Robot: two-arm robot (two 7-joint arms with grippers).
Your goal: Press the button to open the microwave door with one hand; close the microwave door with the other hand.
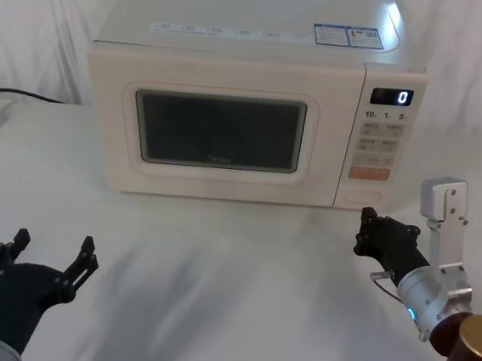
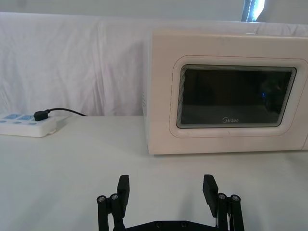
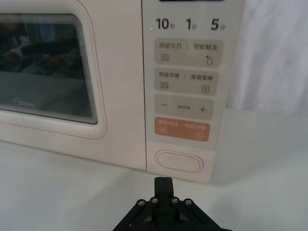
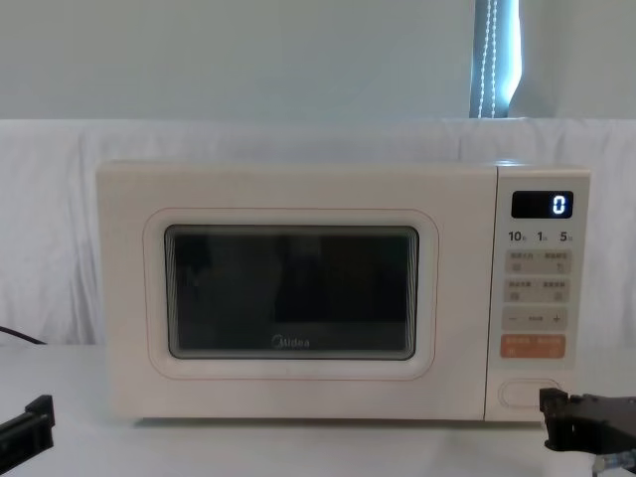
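We see right end effector point(image 3: 162, 184) pinched closed just near the button point(image 3: 179, 161) to poke it; left end effector point(image 2: 166, 188) spread open, waiting near-left of the shut microwave door point(image 1: 220, 132)

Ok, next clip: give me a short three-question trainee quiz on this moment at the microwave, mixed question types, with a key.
1. True or false: the microwave door is shut.
2. Which gripper is lined up in front of the button? A) left gripper B) right gripper
3. Fill in: the left gripper has its fingers ____.

Key
1. True: the door sits flush with the microwave front.
2. B: the right gripper, fingers together, points at the button just short of it; the left one waits low on the table, in front and to the left of the door.
3. Open, spread wide and holding nothing.
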